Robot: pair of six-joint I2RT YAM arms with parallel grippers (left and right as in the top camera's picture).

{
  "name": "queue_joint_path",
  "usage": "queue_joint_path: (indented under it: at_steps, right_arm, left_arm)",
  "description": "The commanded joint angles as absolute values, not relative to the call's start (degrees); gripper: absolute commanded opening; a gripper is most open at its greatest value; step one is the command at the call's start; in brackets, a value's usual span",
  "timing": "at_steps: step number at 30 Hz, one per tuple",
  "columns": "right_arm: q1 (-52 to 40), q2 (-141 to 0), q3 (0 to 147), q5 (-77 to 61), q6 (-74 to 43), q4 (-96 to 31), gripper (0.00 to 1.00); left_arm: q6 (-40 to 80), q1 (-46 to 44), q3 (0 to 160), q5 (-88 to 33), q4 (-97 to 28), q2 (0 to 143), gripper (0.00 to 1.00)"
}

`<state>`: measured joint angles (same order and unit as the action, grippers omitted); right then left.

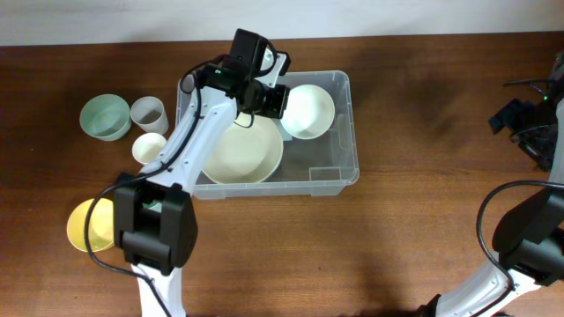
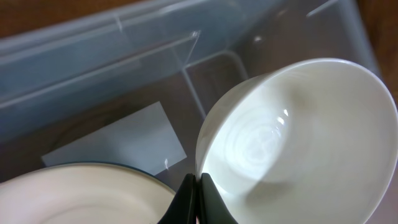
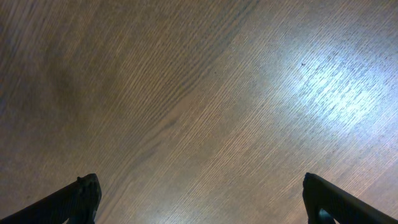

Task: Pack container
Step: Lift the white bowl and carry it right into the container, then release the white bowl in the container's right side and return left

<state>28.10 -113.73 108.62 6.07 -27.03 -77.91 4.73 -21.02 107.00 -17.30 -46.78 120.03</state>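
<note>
The clear plastic container (image 1: 352, 132) stands at the middle back of the wooden table. Inside it lies a large cream bowl (image 1: 242, 154) on the left; a white bowl (image 1: 308, 110) is held over the back right. My left gripper (image 1: 280, 99) is over the container, shut on the white bowl's left rim. In the left wrist view the closed fingers (image 2: 199, 180) pinch the rim of the tilted white bowl (image 2: 298, 143), with the cream bowl (image 2: 81, 196), the white label (image 2: 118, 140) and the container wall (image 2: 93, 56) behind. My right gripper (image 3: 199, 193) is open and empty over bare wood at the far right (image 1: 529, 119).
Left of the container stand a green bowl (image 1: 104, 116), a grey cup (image 1: 149, 114) and a small cream cup (image 1: 149, 147). A yellow bowl (image 1: 88, 224) sits at the front left, partly under the left arm's base.
</note>
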Motion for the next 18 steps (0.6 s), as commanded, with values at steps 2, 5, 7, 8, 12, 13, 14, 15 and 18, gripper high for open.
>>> queue_joint_path:
  at_steps: [2, 5, 7, 8, 12, 13, 14, 15, 18]
  right_arm:
    - [28.03, -113.73, 108.47, 6.2, -27.51, -77.91, 0.99]
    - [28.03, -113.73, 108.47, 6.2, -27.51, -77.91, 0.99]
    - [28.03, -113.73, 108.47, 6.2, -27.51, -77.91, 0.99]
    - [28.03, -113.73, 108.47, 6.2, -27.51, -77.91, 0.99]
    - [28.03, -113.73, 108.47, 6.2, -27.51, -77.91, 0.99]
    - [28.03, -113.73, 108.47, 6.2, -27.51, -77.91, 0.99]
    - [28.03, -113.73, 108.47, 6.2, -27.51, -77.91, 0.99]
    - [28.03, -113.73, 108.47, 6.2, -27.51, -77.91, 0.99]
    - [28.03, -113.73, 108.47, 6.2, -27.51, -77.91, 0.99]
  left_arm:
    - [3.57, -21.34, 106.8, -17.15, -46.46, 123.94, 0.01]
    - [3.57, -21.34, 106.8, -17.15, -46.04, 124.86, 0.01]
    - [3.57, -21.34, 106.8, -17.15, -45.8, 125.1, 0.01]
    - [3.57, -21.34, 106.8, -17.15, -45.78, 125.14, 0.01]
    - [3.57, -21.8, 106.8, -17.19, -46.0, 125.14, 0.01]
    - [3.55, -22.11, 106.8, -17.32, -46.06, 125.14, 0.01]
    - [3.55, -22.57, 106.8, -17.37, -46.09, 125.14, 0.01]
    - [3.53, -22.98, 106.8, -17.32, -46.06, 125.14, 0.01]
    - [2.94, -24.58, 106.8, -16.67, -46.0, 125.14, 0.02]
